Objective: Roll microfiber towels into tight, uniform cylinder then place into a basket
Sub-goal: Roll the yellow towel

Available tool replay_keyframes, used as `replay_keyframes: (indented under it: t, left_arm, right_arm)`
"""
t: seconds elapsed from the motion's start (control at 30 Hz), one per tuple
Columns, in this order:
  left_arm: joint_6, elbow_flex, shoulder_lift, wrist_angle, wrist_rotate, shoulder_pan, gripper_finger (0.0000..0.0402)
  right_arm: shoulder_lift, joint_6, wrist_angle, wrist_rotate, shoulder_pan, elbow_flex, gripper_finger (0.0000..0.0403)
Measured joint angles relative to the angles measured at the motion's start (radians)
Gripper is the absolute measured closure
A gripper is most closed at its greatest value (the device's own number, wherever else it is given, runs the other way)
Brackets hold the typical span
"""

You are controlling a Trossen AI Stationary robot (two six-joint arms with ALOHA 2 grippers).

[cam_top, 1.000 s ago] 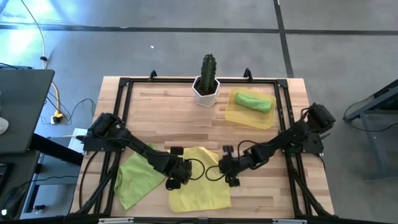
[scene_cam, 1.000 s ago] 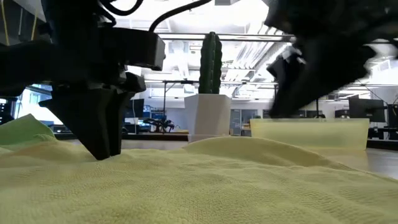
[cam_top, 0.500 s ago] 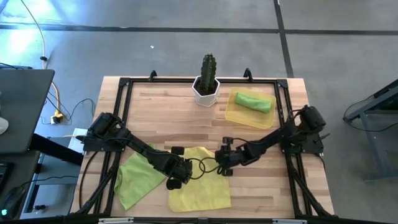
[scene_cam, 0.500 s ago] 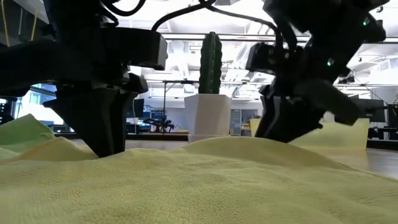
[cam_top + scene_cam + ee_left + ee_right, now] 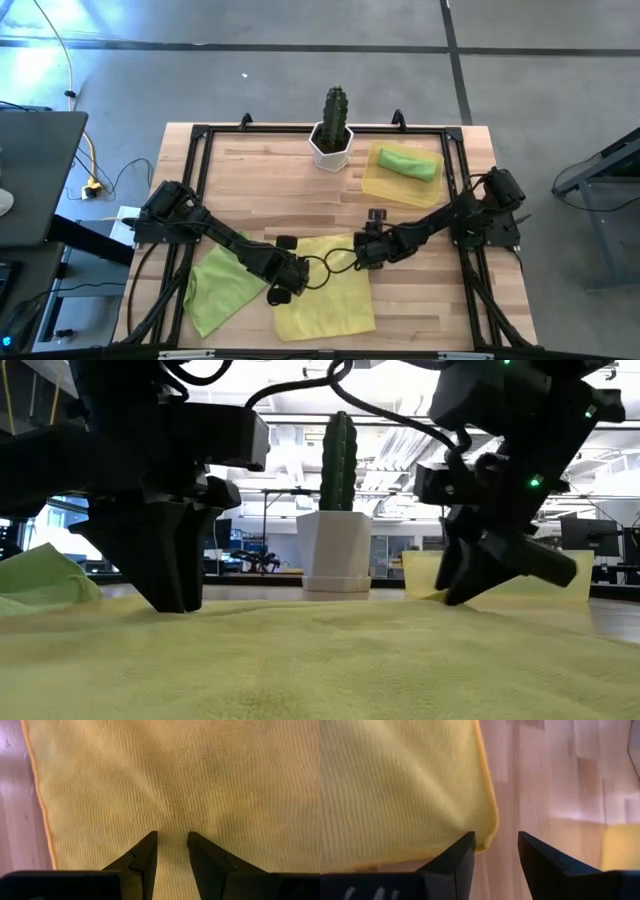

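Observation:
A yellow microfiber towel (image 5: pixel 325 290) lies spread flat on the wooden table near its front edge. My left gripper (image 5: pixel 282 292) stands open on it, close to its left edge (image 5: pixel 37 800), pointing steeply down. My right gripper (image 5: pixel 366 252) is open at the towel's far right corner (image 5: pixel 487 832), slanting down. A lime-green towel (image 5: pixel 215 285) lies loosely spread left of the yellow one, and a rolled green towel (image 5: pixel 408 163) rests in the pale yellow basket (image 5: pixel 375 190) at the back right. My left gripper sets both fingertips (image 5: pixel 150 840) down on the yellow towel a little in from its left edge, coming from above. The tips stand a little apart, with flat cloth (image 5: pixel 172 827) showing between them. The towel lies flat on the table. My right gripper straddles the towel's far right corner. One fingertip (image 5: pixel 466 842) sits over the cloth just inside the corner, and the other (image 5: pixel 526 840) over bare wood. It slants down from the table's right side. Whether the tips press the cloth I cannot tell.
A cactus in a white pot (image 5: pixel 332 145) stands at the middle of the far edge, left of the basket. A black frame (image 5: pixel 200 135) runs around the tabletop. Bare wood (image 5: pixel 270 190) lies between the towels and the pot.
My right gripper has moved toward the table's far edge and sunk, tipping over to a shallower slant, and now stands at the yellow towel's far right corner. The hump in the towel has flattened and that corner lies farther out. My left gripper has kept still.

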Motion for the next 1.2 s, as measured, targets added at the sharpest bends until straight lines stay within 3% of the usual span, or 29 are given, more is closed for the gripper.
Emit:
replay_keyframes:
  t: [0.27,0.43,0.7,1.0,1.2]
  left_arm:
    - [0.083,0.0,0.003,0.003,-0.058,0.029,0.03]
    - [0.1,0.014,0.001,-0.012,-0.076,0.041,0.03]
    - [0.112,0.06,-0.003,-0.023,0.098,0.037,0.03]
    - [0.038,0.024,-0.005,-0.054,0.079,0.077,0.03]
    - [0.031,-0.016,-0.013,-0.011,0.046,0.112,0.03]
  right_arm:
    - [-0.136,0.066,-0.02,-0.05,0.013,-0.003,0.0258]
    - [-0.179,0.129,0.101,-0.126,0.035,-0.001,0.0258]
    - [-0.119,0.222,0.181,-0.171,0.037,0.0,0.0258]
    - [-0.016,0.312,0.164,-0.306,-0.007,-0.001,0.0258]
    - [0.012,0.263,0.126,-0.291,-0.032,0.006,0.0258]
